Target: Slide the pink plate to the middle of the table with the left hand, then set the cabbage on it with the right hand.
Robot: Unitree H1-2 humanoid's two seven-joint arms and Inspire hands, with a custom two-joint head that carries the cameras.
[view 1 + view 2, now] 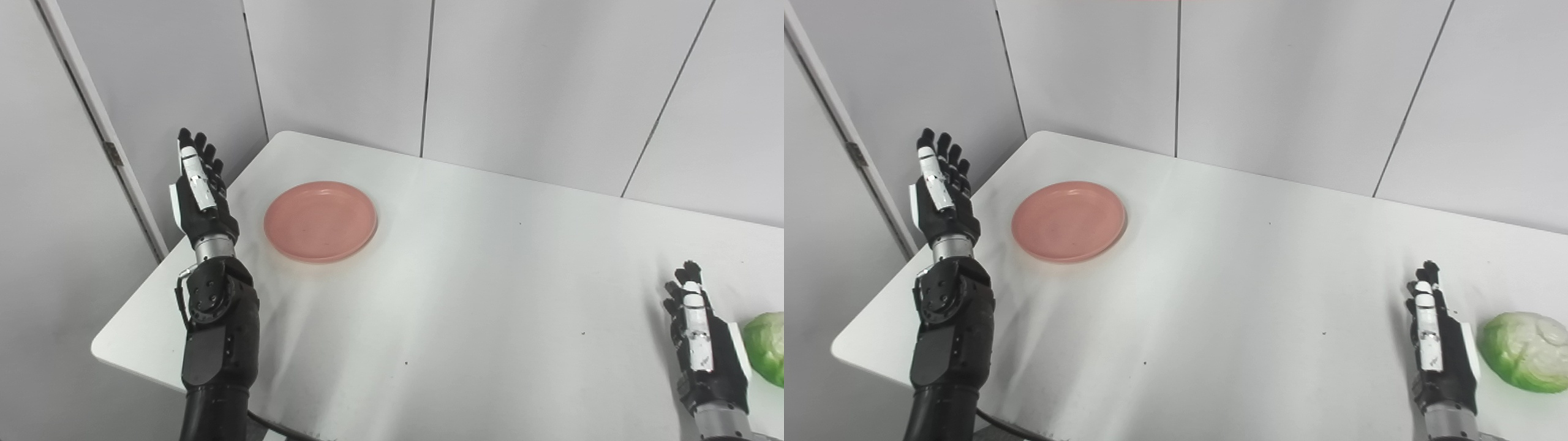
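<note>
The white table (pixel 1213 294) holds one pink plate (pixel 1069 221), one cabbage (pixel 1526 350), and two empty hands, left hand (pixel 940 193) and right hand (pixel 1439 346), fingers straight.

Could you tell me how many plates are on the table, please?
1: the pink plate sits on the table's left side, beside the left hand; nothing seems hidden.

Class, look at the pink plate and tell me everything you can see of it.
The plate is round, shallow and salmon pink, with a low raised rim and a matte, plastic-looking surface. It is empty and lies flat, right way up, on the white table near its far left corner. Nothing else touches it; the left robot hand stands just beside it, apart.
</note>
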